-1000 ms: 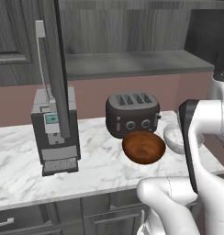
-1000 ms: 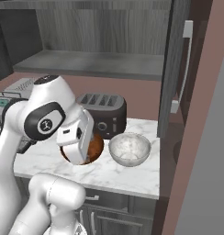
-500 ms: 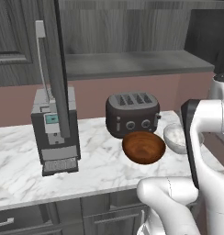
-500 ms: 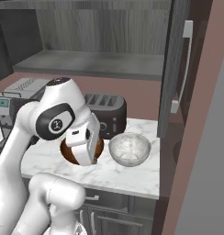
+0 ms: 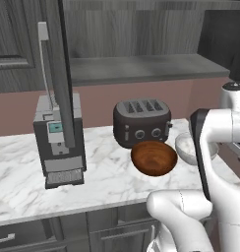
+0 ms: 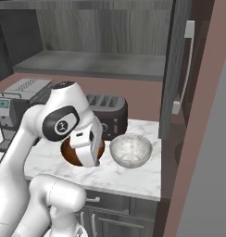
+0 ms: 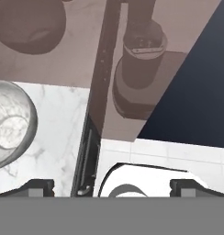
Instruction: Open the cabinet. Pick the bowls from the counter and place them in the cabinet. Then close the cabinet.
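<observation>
Bowls (image 6: 130, 150) sit near the counter's (image 6: 133, 178) right edge, beside the wide-open, empty pincer (image 7: 111, 186). Since earlier, the hand has swung lower.

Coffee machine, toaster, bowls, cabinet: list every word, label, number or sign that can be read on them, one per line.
No text can be read anywhere.
Coffee machine: a small teal panel on its front, too blurred to tell if it carries any characters.
Toaster: round knobs on its front, no markings legible.
Brown bowl, pale bowl, cabinet: no lettering.
</observation>
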Tool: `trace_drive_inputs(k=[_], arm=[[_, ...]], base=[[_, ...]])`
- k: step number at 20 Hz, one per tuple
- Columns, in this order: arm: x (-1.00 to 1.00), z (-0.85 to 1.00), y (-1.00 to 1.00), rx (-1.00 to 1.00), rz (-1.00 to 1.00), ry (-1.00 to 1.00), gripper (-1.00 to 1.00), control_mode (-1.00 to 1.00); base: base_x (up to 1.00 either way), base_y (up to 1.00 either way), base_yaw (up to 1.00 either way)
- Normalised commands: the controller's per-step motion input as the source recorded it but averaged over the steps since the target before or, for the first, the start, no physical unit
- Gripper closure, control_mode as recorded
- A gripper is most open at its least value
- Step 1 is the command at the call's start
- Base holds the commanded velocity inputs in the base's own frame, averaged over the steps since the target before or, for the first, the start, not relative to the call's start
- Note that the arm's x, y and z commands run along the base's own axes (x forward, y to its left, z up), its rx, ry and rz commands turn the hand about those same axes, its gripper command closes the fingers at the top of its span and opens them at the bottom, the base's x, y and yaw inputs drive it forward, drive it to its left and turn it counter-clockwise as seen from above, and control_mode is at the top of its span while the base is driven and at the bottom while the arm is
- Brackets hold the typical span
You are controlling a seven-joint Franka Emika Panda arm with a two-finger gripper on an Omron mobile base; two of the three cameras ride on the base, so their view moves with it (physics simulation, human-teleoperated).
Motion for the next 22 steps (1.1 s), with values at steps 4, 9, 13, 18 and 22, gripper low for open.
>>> trace_drive_inputs(k=[4, 9, 13, 18, 22], arm=[[0.11, -0.01, -0.09, 0.01, 0.00, 0.07, -1.00, -1.00], [0.20, -0.03, -0.12, 0.00, 0.00, 0.02, -1.00, -1.00], [0.22, -0.08, -0.16, 0.00, 0.00, 0.00, -1.00, -1.00], [0.26, -0.18, -0.12, 0.00, 0.00, -0.04, -1.00, -1.00], [0.21, -0.22, -0.07, 0.00, 0.00, -0.05, -1.00, -1.00]], base=[[0.00, 0.00, 0.00], [0.00, 0.00, 0.00], [0.00, 0.00, 0.00], [0.00, 0.00, 0.00], [0.00, 0.00, 0.00]])
